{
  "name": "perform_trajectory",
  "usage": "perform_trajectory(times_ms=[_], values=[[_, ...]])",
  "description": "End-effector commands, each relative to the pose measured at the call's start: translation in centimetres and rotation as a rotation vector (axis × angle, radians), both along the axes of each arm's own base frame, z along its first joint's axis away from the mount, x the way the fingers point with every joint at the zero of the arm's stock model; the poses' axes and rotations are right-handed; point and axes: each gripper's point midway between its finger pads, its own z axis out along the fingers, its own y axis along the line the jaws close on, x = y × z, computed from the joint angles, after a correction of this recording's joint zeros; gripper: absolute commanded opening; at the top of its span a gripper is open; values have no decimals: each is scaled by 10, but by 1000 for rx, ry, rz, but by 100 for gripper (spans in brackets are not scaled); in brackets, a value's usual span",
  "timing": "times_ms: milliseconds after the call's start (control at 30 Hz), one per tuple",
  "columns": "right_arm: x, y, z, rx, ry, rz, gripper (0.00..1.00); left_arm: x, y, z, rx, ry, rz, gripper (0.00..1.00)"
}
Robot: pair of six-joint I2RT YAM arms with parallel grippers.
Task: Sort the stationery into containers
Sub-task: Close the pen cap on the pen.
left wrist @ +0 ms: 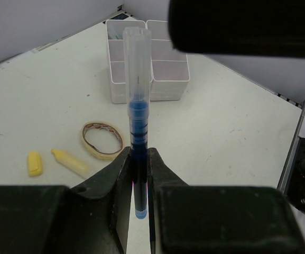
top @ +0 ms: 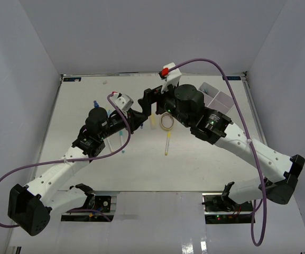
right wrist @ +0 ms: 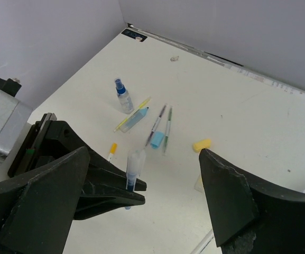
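White matt table (top: 89, 164), faintly scuffed; bare pale grey walls on left, far and right sides; dark strip along far edge, white panels at near edge by the arm bases

Pinched upright between left fingers (left wrist: 110, 185): blue pen (left wrist: 137, 143) with clear cap, gripped near its lower end, held clear of the table

Spread wide, holding nothing: right fingers (right wrist: 41, 211), near the pen's capped end

Near far right corner of table: white six-compartment tray (left wrist: 168, 87)

Flat on table in front of tray: roll of tan tape, yellow marker (left wrist: 70, 161), small yellow block (left wrist: 34, 163) just beside it

Loose on table towards far left: small spray bottle (right wrist: 123, 98) standing upright, blue highlighter (right wrist: 136, 117), two thin pens (right wrist: 156, 124) lying side by side, blue block (right wrist: 157, 140) touching their near ends
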Motion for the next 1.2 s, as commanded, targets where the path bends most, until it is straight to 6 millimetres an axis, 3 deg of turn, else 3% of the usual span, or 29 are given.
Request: perform_trajectory(times_ms=[0, 200, 533, 867, 1167], values=[[2, -3, 23, 51, -13, -28, 90, -8, -2, 6, -10, -22, -35, 0], [-8, 6, 17, 5, -43, 93, 80, -29, -14, 6, -25, -19, -171, 0], [-12, -36, 24, 40, -95, 380, 71, -60, -29, 7, -33, 1, -392, 0], [-55, -25, 5, 31, -134, 702, 66, -65, -30, 9, -43, 6, -430, 0], [-63, -16, -2, 45, -173, 805, 58, -66, -29, 11, -47, 3, -432, 0]])
